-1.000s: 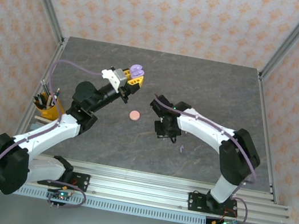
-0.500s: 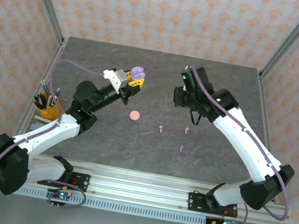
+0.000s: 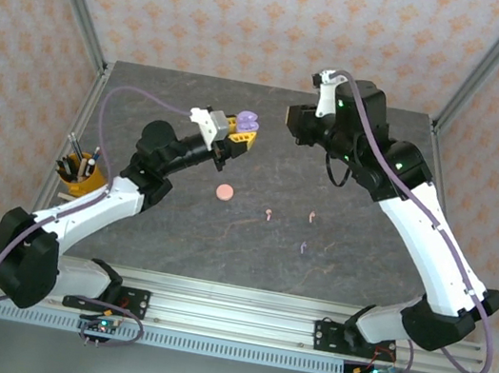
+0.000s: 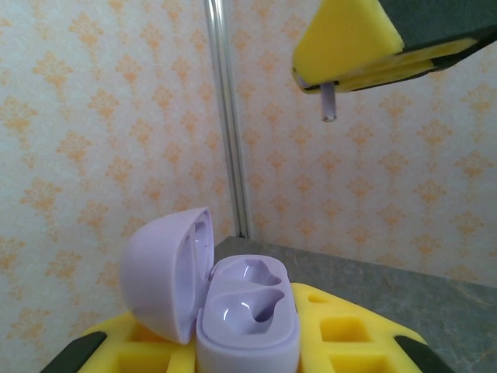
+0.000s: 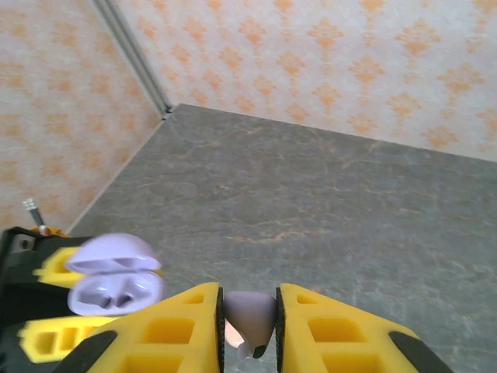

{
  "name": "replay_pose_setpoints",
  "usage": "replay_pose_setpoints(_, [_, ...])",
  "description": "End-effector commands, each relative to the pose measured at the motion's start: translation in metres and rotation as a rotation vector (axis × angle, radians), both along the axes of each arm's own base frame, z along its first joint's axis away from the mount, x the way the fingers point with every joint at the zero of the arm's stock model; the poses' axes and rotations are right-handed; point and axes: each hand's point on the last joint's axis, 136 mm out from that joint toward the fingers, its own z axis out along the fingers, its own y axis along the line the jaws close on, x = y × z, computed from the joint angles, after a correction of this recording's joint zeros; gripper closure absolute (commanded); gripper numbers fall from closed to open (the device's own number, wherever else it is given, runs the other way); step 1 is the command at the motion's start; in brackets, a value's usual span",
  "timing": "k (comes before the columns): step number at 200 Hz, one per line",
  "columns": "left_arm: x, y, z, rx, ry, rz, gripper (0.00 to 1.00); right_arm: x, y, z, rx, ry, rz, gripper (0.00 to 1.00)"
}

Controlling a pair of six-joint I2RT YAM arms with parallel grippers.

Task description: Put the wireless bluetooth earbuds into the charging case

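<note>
1. The right gripper [image 5: 250, 301] pinches a lilac earbud [image 5: 248, 317]. The left gripper [image 3: 243, 132] clamps the open lilac case [image 4: 237, 311].
2. A second ago the right gripper was low over the table; now it is raised, facing the case.
3. There are two cases, the second a closed pink case [image 3: 224, 192]. Of four earbuds, three lie loose: a pink earbud [image 3: 269, 214], a second pink earbud [image 3: 311, 218] and a loose lilac earbud [image 3: 303, 247].
4. The table [image 3: 350, 272] is dark grey and marbled, and the walls [image 3: 260, 15] are papered.

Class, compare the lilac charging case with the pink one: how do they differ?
The lilac case is pale purple; the pink case is salmon. The lilac case is open, both wells empty; the pink case looks closed. The lilac case is held in the left pincer above the table; the pink case lies flat on it. Both are small and rounded.
</note>
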Motion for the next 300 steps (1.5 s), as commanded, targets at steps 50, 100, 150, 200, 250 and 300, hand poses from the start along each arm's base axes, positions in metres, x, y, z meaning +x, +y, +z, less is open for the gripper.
replay_pose_setpoints(50, [0.009,-0.026,0.030,0.065,-0.098,-0.078,1.00,-0.016,0.026,0.044,0.119,-0.184,0.194,0.77])
replay_pose_setpoints(100, [0.018,-0.034,0.047,0.059,-0.126,-0.100,1.00,-0.019,0.027,0.044,0.126,-0.235,0.211,0.77])
replay_pose_setpoints(150, [0.018,-0.038,0.053,0.062,-0.135,-0.118,1.00,-0.014,0.030,0.043,0.130,-0.243,0.208,0.77])
replay_pose_setpoints(200, [0.017,-0.041,0.055,0.065,-0.139,-0.125,1.00,-0.011,0.035,0.040,0.136,-0.231,0.215,0.77])
replay_pose_setpoints(250, [0.017,-0.041,0.058,0.065,-0.147,-0.123,1.00,-0.009,0.037,0.032,0.135,-0.210,0.218,0.77])
replay_pose_setpoints(300, [0.017,-0.041,0.061,0.061,-0.154,-0.125,1.00,-0.006,0.041,0.024,0.133,-0.189,0.217,0.77])
